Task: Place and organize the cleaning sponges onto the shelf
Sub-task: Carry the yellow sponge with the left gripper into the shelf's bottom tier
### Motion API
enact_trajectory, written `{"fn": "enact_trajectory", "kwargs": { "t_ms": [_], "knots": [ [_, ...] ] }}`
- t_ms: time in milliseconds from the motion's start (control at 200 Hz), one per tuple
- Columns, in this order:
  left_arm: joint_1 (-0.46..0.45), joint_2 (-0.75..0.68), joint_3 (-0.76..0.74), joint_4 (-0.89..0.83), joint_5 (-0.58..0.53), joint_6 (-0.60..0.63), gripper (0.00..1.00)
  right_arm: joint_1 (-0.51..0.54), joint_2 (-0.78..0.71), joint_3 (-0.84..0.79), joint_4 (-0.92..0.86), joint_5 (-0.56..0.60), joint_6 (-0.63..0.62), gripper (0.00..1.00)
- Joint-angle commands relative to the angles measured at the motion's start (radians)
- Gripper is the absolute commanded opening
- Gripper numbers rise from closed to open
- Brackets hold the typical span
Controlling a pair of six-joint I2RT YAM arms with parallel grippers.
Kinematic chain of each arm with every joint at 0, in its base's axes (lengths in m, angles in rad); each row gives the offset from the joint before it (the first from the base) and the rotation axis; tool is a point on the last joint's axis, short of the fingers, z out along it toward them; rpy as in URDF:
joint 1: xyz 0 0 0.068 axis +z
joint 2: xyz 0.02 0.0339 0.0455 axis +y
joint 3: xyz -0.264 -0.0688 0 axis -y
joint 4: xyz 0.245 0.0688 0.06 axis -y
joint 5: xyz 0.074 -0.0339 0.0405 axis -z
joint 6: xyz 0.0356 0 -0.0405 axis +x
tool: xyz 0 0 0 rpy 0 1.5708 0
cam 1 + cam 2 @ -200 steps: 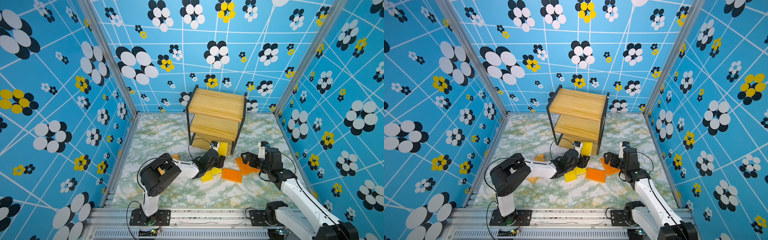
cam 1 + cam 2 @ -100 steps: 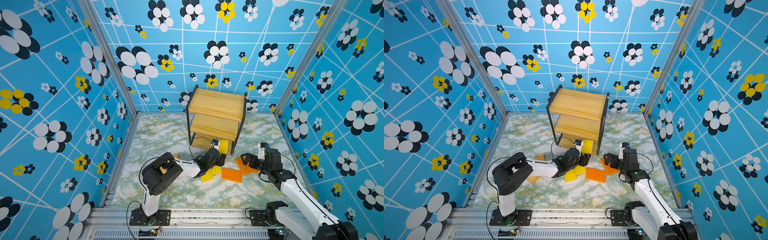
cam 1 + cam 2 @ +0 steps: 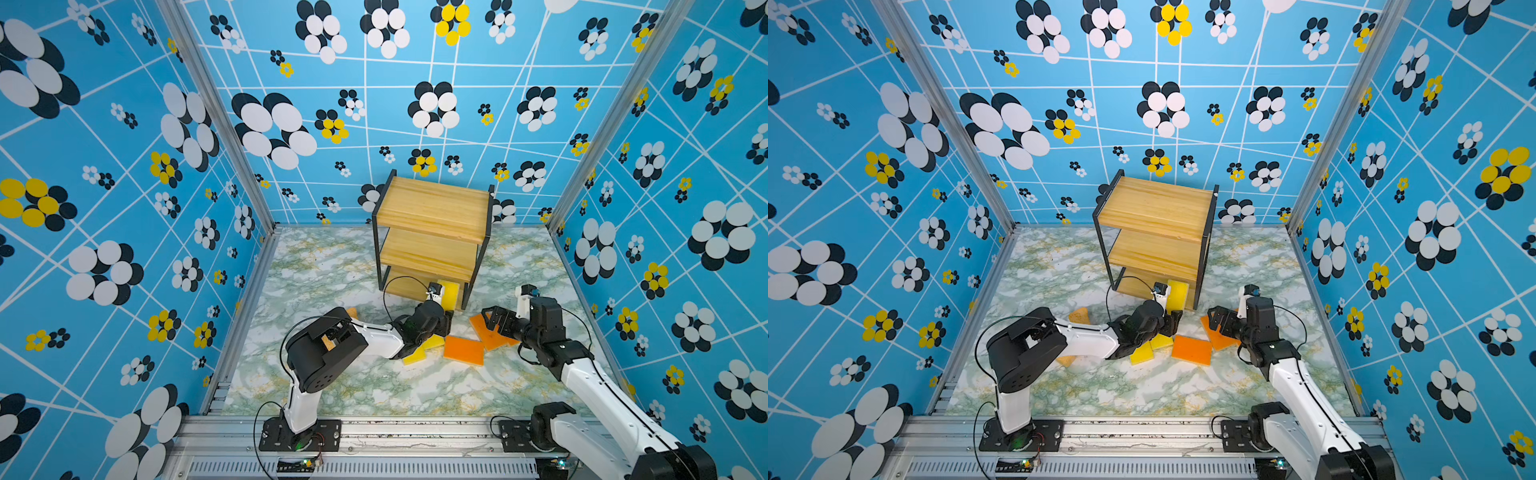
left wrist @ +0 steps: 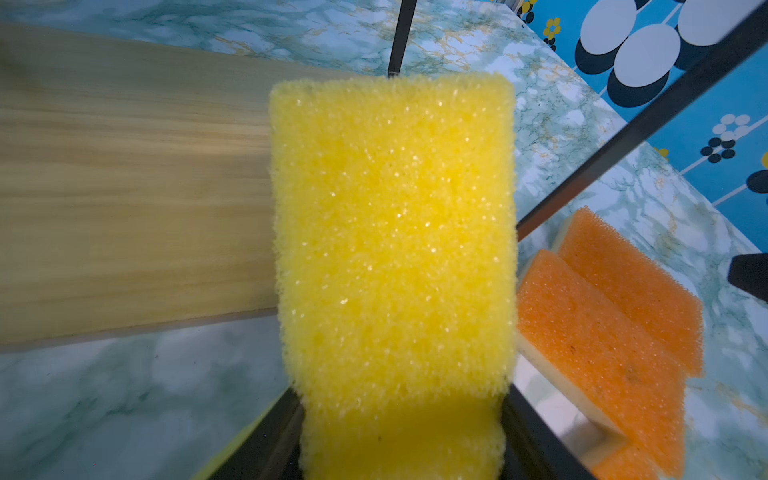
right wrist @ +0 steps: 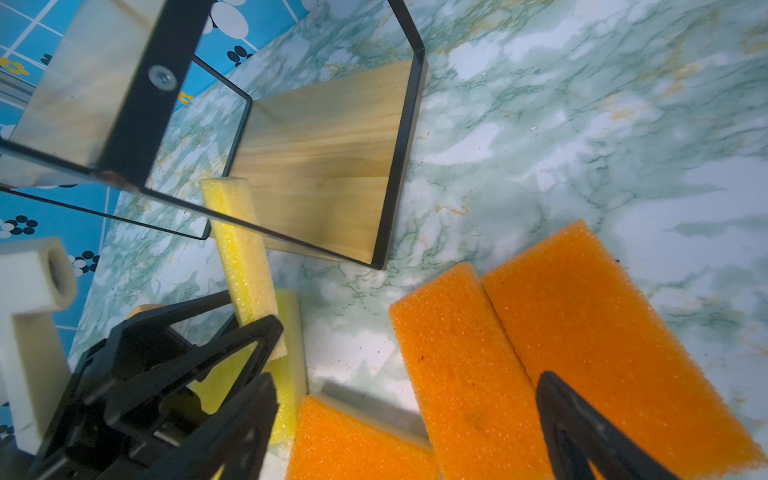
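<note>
At the shelf's (image 3: 432, 208) lowest board (image 4: 124, 187), the left gripper (image 3: 444, 312) has its jaws narrowed onto the near end of one yellow sponge (image 4: 390, 232). It holds the sponge with its broad face up and pointing inward at the shelf corner nearest the right arm. The sponge's far end reaches over the end of that board, just inside the black frame, but whether it rests on the wood or only hangs above it I cannot tell. Just in front of the shelf on that side, the right gripper (image 3: 496, 328) hovers with its jaws spread wide and nothing between them, directly above the orange sponges (image 5: 582, 311). All three of these lie flat on the marble floor (image 3: 332, 270), two side by side and the third touching them a little further from the shelf. Two more yellow sponges (image 3: 415, 356) lie overlapping on the floor in front of the shelf, partly under the left wrist. The two tan sponges (image 3: 1079, 316) sit further out from the shelf, beside and under the left arm. In both top views the top and middle boards are bare. By my reading the task is barely begun: the first sponge is only now being delivered, no sponge is released on any tier, and seven wait on the floor, with any neat ordering yet to come.
</note>
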Motion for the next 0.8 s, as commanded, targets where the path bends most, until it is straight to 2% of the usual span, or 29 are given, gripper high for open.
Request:
{"fn": "enact_trajectory", "kwargs": {
  "t_ms": [0, 445, 795],
  "knots": [
    [-0.004, 0.018, 0.018, -0.007, -0.046, 0.033, 0.62, 0.009, -0.019, -0.020, -0.002, 0.010, 0.007, 0.99],
    [-0.005, 0.072, 0.064, 0.043, -0.170, 0.128, 0.64, 0.009, -0.046, -0.030, -0.015, 0.019, 0.005, 0.99],
    [-0.002, 0.120, 0.118, 0.062, -0.190, 0.152, 0.65, 0.009, -0.063, -0.042, -0.016, 0.023, 0.006, 0.99]
  ]
}}
